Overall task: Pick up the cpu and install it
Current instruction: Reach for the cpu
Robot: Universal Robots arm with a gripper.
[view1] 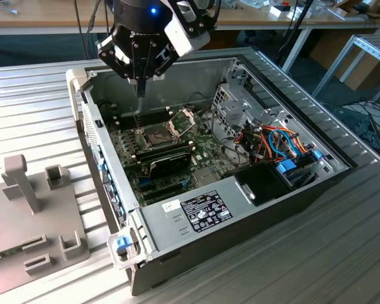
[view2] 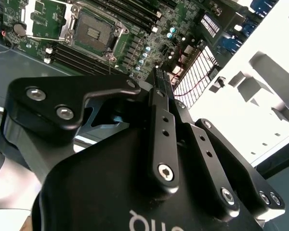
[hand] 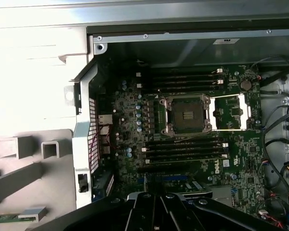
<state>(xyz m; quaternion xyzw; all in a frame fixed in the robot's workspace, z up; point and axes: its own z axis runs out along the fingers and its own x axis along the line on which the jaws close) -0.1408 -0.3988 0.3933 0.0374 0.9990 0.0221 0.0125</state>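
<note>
The cpu is out of view. My gripper (view1: 139,87) hangs over the open computer case, above its far-left corner on the exterior view's left, well above the green motherboard (view1: 202,149). Its black fingers (view2: 160,89) are pressed together and shut, with nothing seen between them. The square socket (hand: 188,115) on the board looks dark inside, with a small gold patch at its centre. Its hinged metal frame (hand: 231,111) is flipped open beside it. In the exterior view, the socket (view1: 157,134) sits below and slightly right of the fingertips.
A black oblong module (view1: 168,159) lies across the board in front of the socket. Drive cages and coloured cables (view1: 278,142) crowd the case's right side. A grey fixture (view1: 35,215) with posts and slots stands on the ribbed table at the left. Memory slots (hand: 183,149) flank the socket.
</note>
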